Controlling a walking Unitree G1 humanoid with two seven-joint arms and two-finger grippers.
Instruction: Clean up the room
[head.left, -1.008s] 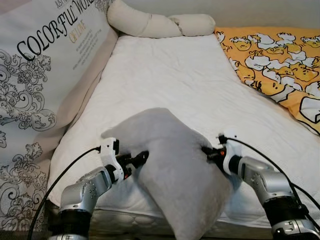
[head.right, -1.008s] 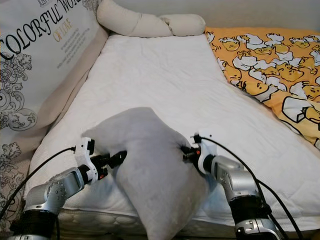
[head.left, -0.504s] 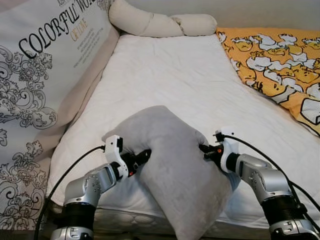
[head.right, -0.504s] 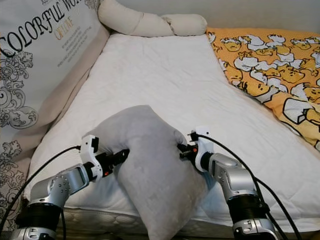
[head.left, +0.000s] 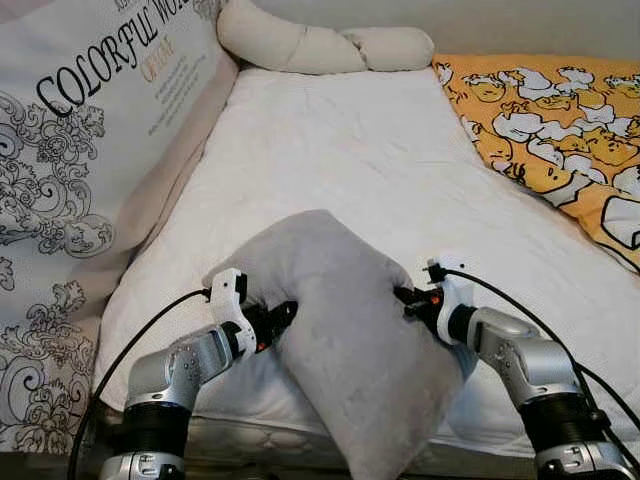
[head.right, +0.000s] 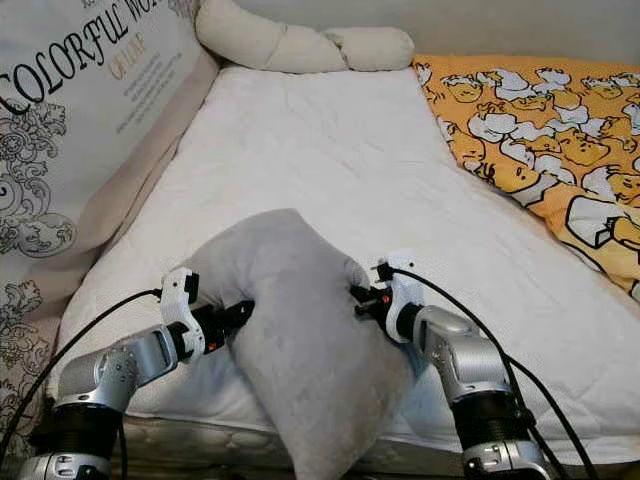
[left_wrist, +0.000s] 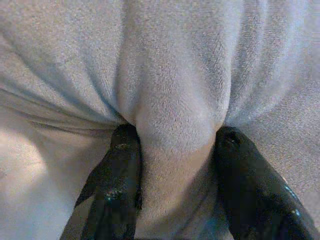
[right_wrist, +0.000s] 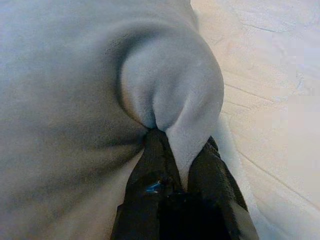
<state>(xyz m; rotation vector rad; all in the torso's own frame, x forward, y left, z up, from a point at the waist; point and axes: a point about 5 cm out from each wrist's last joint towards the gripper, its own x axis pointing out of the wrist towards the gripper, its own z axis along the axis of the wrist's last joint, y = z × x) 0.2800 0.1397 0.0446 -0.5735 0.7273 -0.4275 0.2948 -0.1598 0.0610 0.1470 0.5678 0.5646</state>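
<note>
A grey plush pillow (head.left: 345, 330) hangs over the near edge of the white bed (head.left: 350, 170), held between both arms. My left gripper (head.left: 283, 314) is shut on the pillow's left side; in the left wrist view a fold of grey fabric (left_wrist: 172, 130) bulges between its black fingers (left_wrist: 117, 185). On the pillow's right side my right gripper (head.left: 404, 297) is shut on a pinched fold (right_wrist: 172, 90), its fingers (right_wrist: 155, 165) close together in the right wrist view. The pillow's lower corner drops below the mattress edge.
A large printed cushion (head.left: 80, 140) leans along the bed's left side. A cream knotted bolster (head.left: 320, 45) lies at the head. An orange duck-print duvet (head.left: 560, 120) covers the right side. Bare white mattress stretches beyond the pillow.
The pillow and both grippers have shifted slightly; both grips hold as before. The camera has moved a little.
</note>
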